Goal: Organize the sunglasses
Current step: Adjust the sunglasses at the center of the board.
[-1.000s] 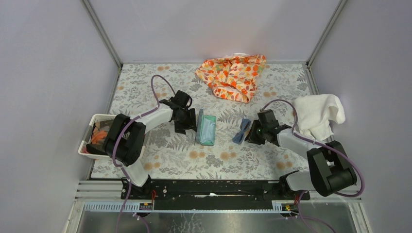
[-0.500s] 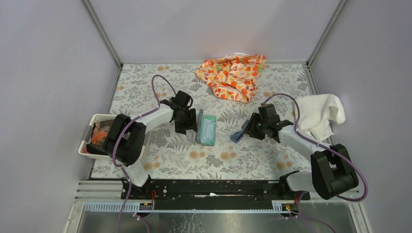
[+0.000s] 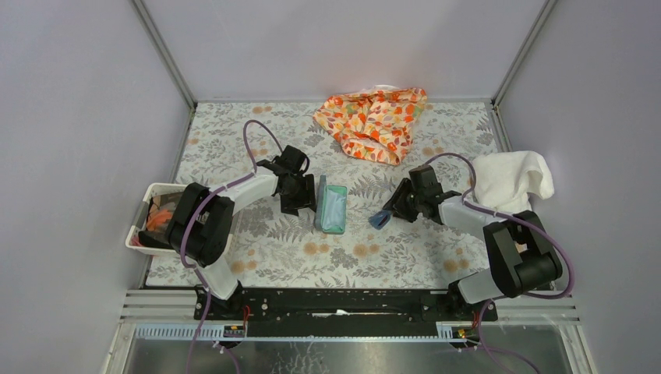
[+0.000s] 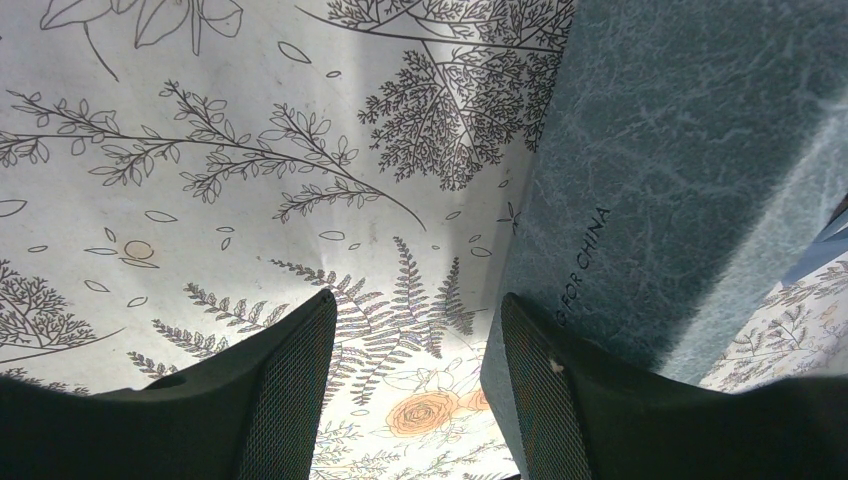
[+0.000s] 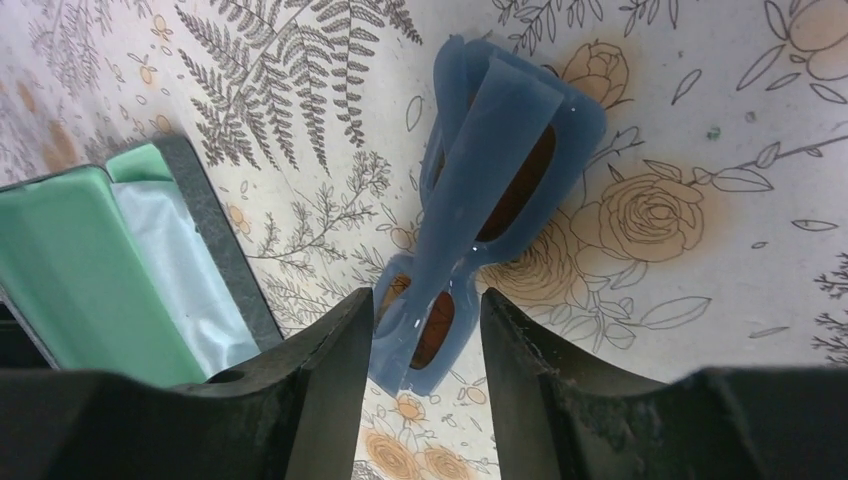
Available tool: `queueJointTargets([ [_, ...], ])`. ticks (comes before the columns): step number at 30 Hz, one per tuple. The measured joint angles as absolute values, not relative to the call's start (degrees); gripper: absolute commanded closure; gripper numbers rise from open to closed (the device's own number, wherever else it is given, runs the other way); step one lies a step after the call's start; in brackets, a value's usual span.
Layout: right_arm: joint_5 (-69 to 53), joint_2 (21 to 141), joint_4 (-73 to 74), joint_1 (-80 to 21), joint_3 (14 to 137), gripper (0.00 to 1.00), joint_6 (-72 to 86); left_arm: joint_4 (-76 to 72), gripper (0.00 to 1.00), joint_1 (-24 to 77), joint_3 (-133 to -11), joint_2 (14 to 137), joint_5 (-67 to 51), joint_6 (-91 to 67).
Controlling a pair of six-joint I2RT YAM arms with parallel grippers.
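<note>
Lab test cell, plain grey walls [image 3: 343, 47], metal corner posts [image 3: 164, 54], black mounting rail [image 3: 343, 300]

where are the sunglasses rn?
The sunglasses lie on the table, right of centre in the top view, between the right pincer fingers and just right of the open case.

— Can we read any words here?
— Yes, we can. On the grey case [image 4: 680, 150] we see small dark letters: "FOR CHINA". We can't see how the line starts.
</note>
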State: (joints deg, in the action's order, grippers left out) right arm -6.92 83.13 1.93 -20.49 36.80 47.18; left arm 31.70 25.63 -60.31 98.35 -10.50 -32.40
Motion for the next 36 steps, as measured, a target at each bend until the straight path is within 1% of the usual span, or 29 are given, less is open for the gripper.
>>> queueJointTargets([
  [9, -6.94, 85.41, -1.26, -20.49, 37.47, 0.67, 49.19, 31.70, 0.33, 25.63, -60.31, 98.35, -10.50, -32.38],
  [13, -6.92, 85.82, -1.26, -20.49, 37.47, 0.79, 49.36, 31.70, 0.34, 25.63, -60.31, 98.35, -10.50, -32.38],
  [15, -6.92, 85.91, -1.28, -20.49, 37.47, 0.86, 49.41, 31.70, 0.34, 25.63, -60.31, 98.35, -10.50, -32.38],
  [20, -6.66, 85.84, -0.91, -20.49, 38.26, 0.99, 48.66, 31.70, 0.34, 25.65, -60.31, 98.35, -10.52, -32.38],
  [24, -5.04, 84.97, 4.38, -20.49, 41.50, 1.00, 45.32, 31.70, 0.33, 25.65, -60.31, 98.35, -10.52, -32.38],
  [29, -0.82, 84.86, 14.68, -20.51, 49.04, 1.00, 38.54, 31.73, 0.34, 25.74, -60.31, 98.35, -10.50, -32.34],
  [33, 5.02, 85.47, 22.92, -21.23, 54.98, 1.00, 33.06, 31.70, 0.34, 25.74, -60.31, 98.41, -10.52, -32.32],
  [36, 11.35, 88.36, 29.39, -23.33, 59.92, 1.00, 29.82, 31.70, 0.33, 25.74, -60.31, 98.43, -10.52, -32.23],
])
